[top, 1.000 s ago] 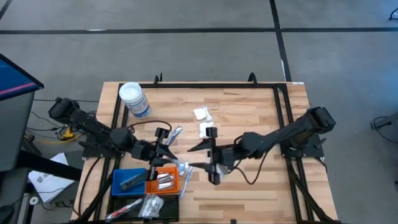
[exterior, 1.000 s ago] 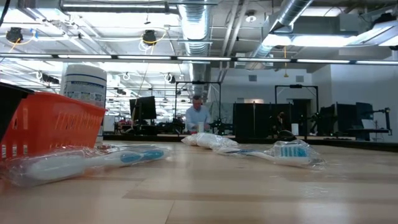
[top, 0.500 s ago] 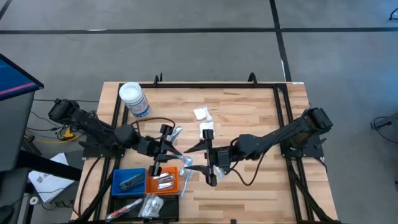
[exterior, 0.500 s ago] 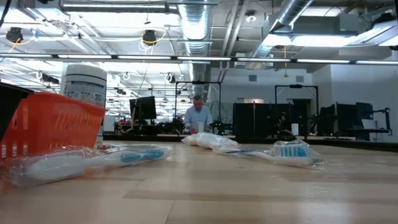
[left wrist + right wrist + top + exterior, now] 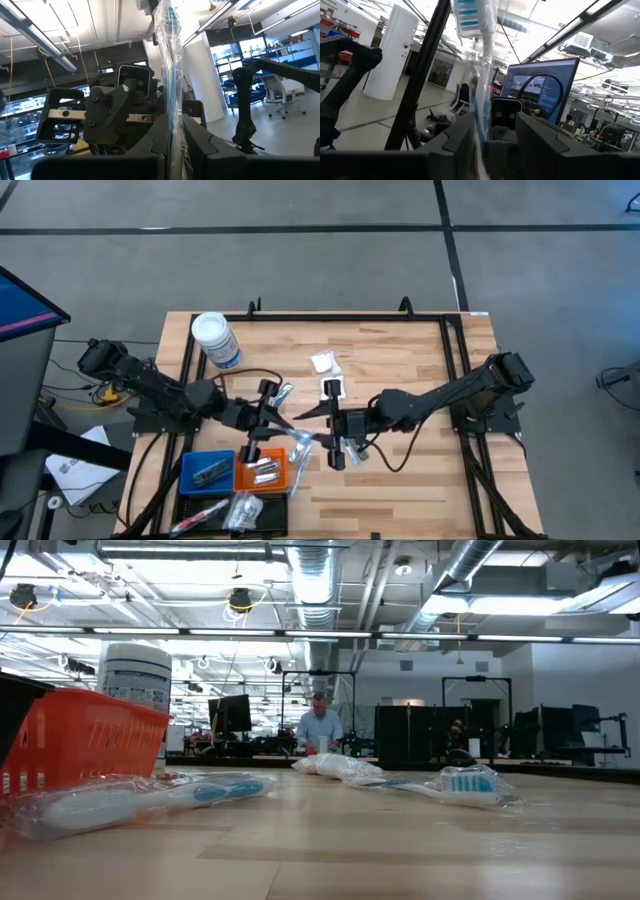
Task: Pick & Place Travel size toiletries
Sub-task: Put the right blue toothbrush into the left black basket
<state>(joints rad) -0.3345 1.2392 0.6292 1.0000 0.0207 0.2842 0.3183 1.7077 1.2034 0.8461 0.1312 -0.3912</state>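
While hanging over the table [image 5: 420, 350], just beside the orange tray [image 5: 262, 473]: wrapped toothbrush [image 5: 305, 442], clear crinkled sleeve, blue-and-white bristle head. Clamped at one end by left gripper [image 5: 283, 434], fingers pressed together on the sleeve. Straddled at the other end by right gripper [image 5: 331, 443], fingers apart, no pinch seen. Likely a handover: close right on the handle, not on loose film; free left only once firm; avoid twisting.

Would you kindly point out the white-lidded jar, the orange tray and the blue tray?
white-lidded jar [image 5: 210, 330], high view, on its lid.
orange tray [image 5: 240, 477], high view, on its left rim.
blue tray [image 5: 190, 464], high view, on its floor.
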